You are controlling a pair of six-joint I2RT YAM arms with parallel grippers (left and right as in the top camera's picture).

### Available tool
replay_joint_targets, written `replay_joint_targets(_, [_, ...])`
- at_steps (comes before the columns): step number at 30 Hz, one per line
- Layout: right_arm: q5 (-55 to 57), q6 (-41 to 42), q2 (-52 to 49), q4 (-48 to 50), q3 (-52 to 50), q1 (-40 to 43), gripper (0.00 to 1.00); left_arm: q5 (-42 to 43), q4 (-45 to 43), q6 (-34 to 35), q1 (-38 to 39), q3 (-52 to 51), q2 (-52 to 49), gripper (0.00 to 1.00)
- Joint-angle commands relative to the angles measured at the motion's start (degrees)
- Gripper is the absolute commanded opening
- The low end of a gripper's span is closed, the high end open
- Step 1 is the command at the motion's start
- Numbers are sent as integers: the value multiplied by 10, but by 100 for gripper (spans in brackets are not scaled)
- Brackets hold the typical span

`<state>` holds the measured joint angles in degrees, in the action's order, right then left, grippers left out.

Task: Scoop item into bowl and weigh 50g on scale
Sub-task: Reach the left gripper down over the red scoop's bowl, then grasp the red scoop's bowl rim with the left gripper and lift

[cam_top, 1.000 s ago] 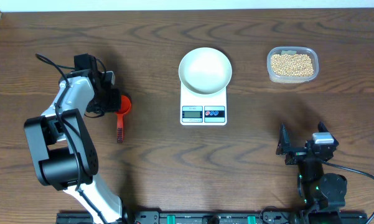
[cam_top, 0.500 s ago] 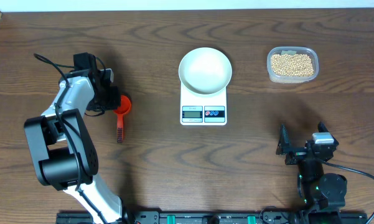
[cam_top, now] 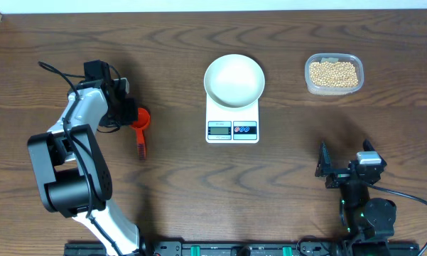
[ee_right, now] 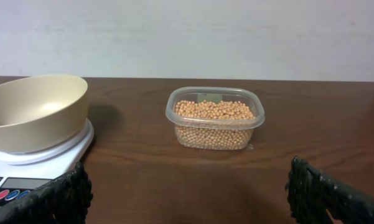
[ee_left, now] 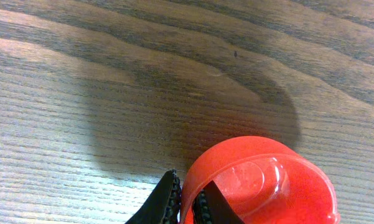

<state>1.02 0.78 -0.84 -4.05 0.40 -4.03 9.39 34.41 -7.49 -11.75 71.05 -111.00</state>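
A red scoop [cam_top: 141, 122] lies on the table at the left, its handle pointing toward the front edge. My left gripper [cam_top: 128, 114] is shut on the rim of its cup [ee_left: 261, 180], one finger [ee_left: 167, 200] outside the wall and the other inside. The empty cream bowl [cam_top: 234, 80] sits on the white scale [cam_top: 232, 126] at centre. The tan beans [cam_top: 333, 73] fill a clear tub at the back right. My right gripper [cam_top: 344, 173] rests open near the front right. It faces the beans [ee_right: 215, 117], the bowl [ee_right: 34, 112] and the scale [ee_right: 46, 163].
The clear plastic tub [ee_right: 174, 113] stands right of the scale with bare wood between them. Bare dark table [cam_top: 284, 178] lies in front of the scale. The base rail [cam_top: 220, 249] runs along the front edge.
The left jaws have closed on the scoop's rim, and the scoop's handle has swung slightly to the right. The right arm has not moved.
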Motion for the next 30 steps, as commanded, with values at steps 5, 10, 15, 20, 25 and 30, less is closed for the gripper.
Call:
replay_joint_targets(5, [-1, -6, 4, -2, -1, 2, 99, 7, -1, 18, -1, -4, -4, 7])
replay_joint_targets(10, [-1, -6, 4, -2, -1, 2, 99, 7, -1, 18, -1, -5, -4, 8])
replay_joint_targets(15, [-1, -6, 4, -2, -1, 2, 99, 7, -4, 25, -1, -19, -4, 16])
replay_joint_targets(20, [-1, -6, 4, -2, -1, 2, 99, 7, -18, 29, -1, -38, -5, 30])
replay_joint_targets(25, [-1, -6, 4, -2, -1, 2, 99, 7, -20, 35, -1, -38, -5, 27])
replay_joint_targets(30, [-1, -6, 4, -2, -1, 2, 99, 7, -27, 45, -1, -37, -4, 8])
